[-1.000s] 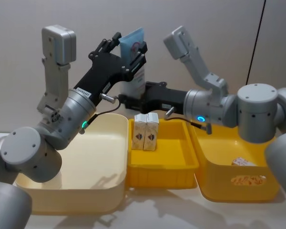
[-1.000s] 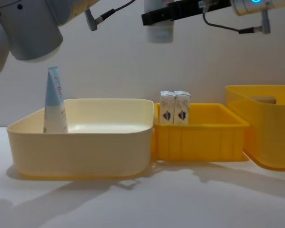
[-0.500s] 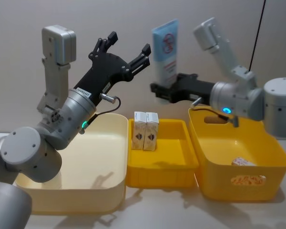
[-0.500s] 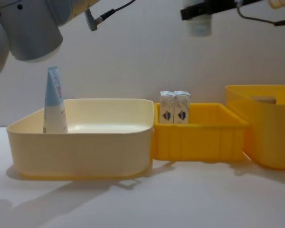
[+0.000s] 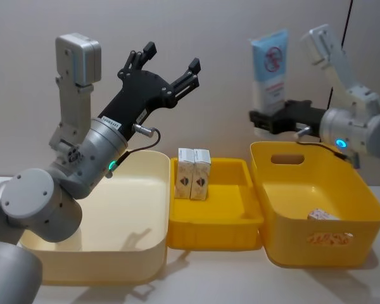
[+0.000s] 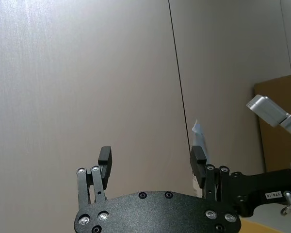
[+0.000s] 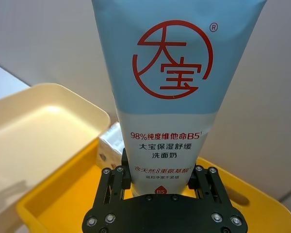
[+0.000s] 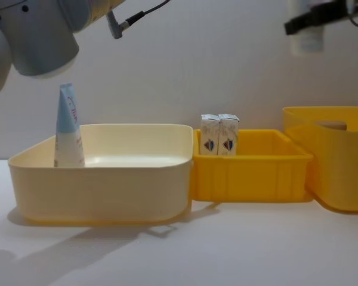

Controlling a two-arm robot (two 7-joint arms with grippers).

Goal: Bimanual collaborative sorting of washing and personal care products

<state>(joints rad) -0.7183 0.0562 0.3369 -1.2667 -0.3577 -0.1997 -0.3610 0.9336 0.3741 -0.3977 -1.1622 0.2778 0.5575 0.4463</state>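
My right gripper (image 5: 270, 121) is shut on the lower end of a light-blue-and-white tube (image 5: 270, 68) with a red emblem. It holds the tube upright, high above the far left rim of the deep yellow bin (image 5: 316, 250). The right wrist view shows the tube (image 7: 177, 87) clamped between the fingers (image 7: 127, 167). My left gripper (image 5: 168, 63) is raised over the cream tub (image 5: 139, 256), open and empty, as the left wrist view (image 6: 152, 162) also shows. A second tube (image 8: 68, 128) stands in the cream tub's near left part. Two white cartons (image 5: 194, 174) stand in the shallow yellow tray (image 5: 215, 231).
The cream tub, shallow tray and deep bin sit side by side from left to right on the white table (image 8: 227, 250). A small pale packet (image 5: 323, 216) lies at the bottom of the deep bin. A wall stands close behind.
My right gripper has carried the tube rightward and slightly up, from between the left gripper's fingers to above the deep yellow bin. The left arm has held its pose.
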